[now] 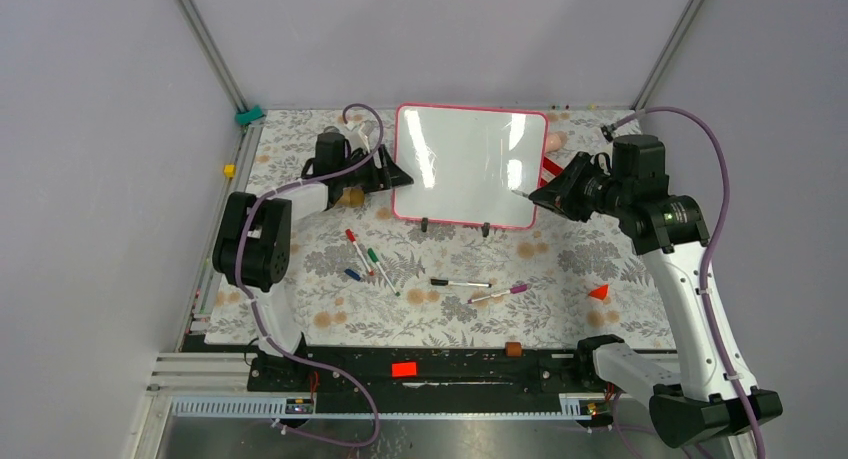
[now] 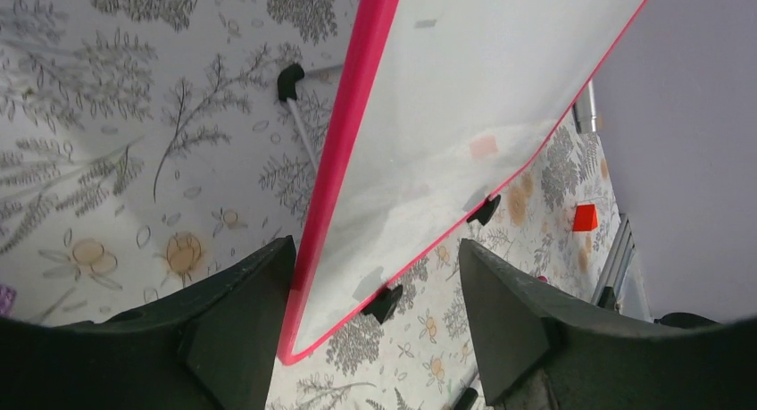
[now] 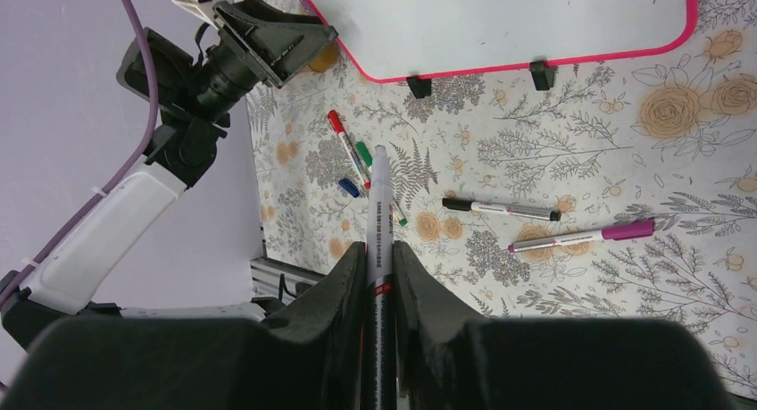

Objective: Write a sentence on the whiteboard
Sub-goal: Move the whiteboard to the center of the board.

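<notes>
The whiteboard [image 1: 465, 164] is leaning back, long axis running left-right, face pointing near. The left gripper [image 2: 375, 254], jaws apart, is straddling its left edge. The right gripper [image 3: 379, 249] is clamping a marker [image 3: 378, 187].

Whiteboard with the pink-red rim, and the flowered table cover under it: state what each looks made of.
The large white rounded-corner whiteboard: smooth, glossy face, probably coated board or plastic; it shows bright glare streaks. Its thin pink-red rim: looks like moulded plastic, even colour. The flowered table cover: matte printed sheet, cloth or vinyl; cannot tell which.
</notes>
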Robot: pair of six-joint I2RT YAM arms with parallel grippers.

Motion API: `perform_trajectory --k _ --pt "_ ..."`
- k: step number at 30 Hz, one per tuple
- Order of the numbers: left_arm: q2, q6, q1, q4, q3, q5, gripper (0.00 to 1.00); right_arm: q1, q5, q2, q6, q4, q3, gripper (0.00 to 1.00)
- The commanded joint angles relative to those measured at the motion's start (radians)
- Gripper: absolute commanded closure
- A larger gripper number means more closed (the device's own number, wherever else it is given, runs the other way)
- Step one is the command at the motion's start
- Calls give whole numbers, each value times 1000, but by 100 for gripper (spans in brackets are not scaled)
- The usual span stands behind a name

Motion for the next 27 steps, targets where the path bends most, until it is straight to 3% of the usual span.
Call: perform_trajectory --k 1,6,11,18,27 --pt "-100 8 -1 72 -60 26 33 -3 -31 -9 12 39 -4 100" --pt "-146 5 -5 63 -101 20 35 -2 -34 -32 16 35 -33 100" --pt "-171 -25 -13 64 -125 34 45 -3 -42 -41 21 36 -59 100" --pt "-201 -10 -22 66 -188 3 45 -3 -55 -26 15 36 -33 100" --pt "-155 20 -22 -17 -99 -32 28 -3 -69 -9 -19 35 -7 100"
